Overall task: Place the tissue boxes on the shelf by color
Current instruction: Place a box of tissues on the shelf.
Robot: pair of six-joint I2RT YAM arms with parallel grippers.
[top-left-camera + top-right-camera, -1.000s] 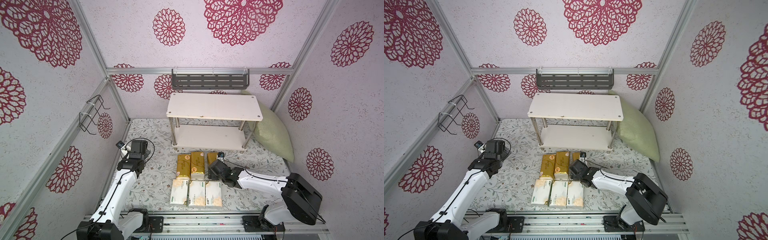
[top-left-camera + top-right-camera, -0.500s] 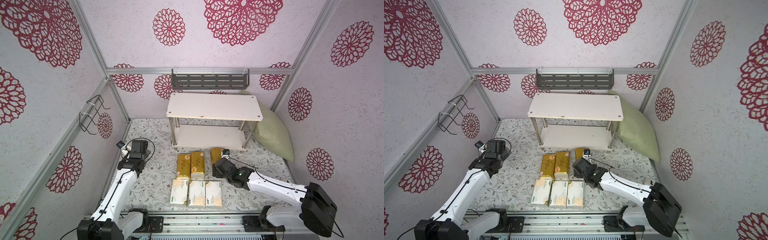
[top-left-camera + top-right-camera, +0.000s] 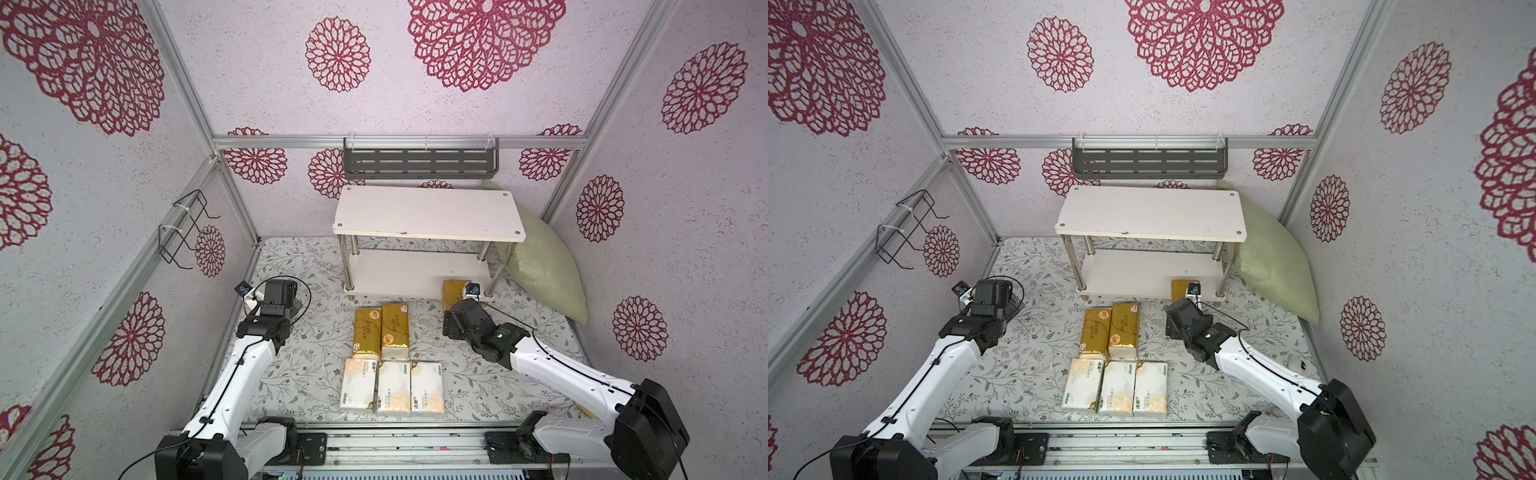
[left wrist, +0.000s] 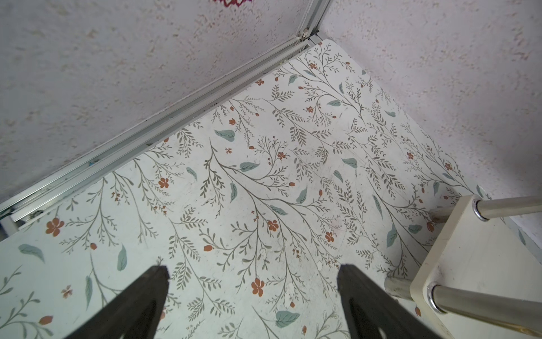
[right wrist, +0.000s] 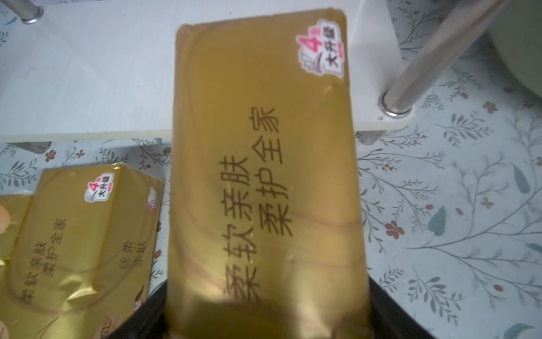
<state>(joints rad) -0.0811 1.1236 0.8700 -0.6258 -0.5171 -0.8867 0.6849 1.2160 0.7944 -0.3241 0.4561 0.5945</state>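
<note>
The right gripper (image 3: 456, 305) clamps a gold tissue pack (image 5: 264, 146), its far end over the shelf's (image 3: 399, 270) lower board, at the right front corner. The left gripper (image 4: 253, 273) hangs wide open and empty above the floral mat (image 4: 264, 176). Two gold packs (image 3: 395, 328) and three white packs (image 3: 392, 386) lie on the mat in front of the shelf.

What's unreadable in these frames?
- Right gripper fingers: mostly covered by the gold pack in the right wrist view, by the wrist in both top views.
- Whether that pack touches the shelf's lower board: unclear, every view.
- White packs' lettering: too small, top views.
- Left gripper: fingers cut by the wrist view's edge.
</note>
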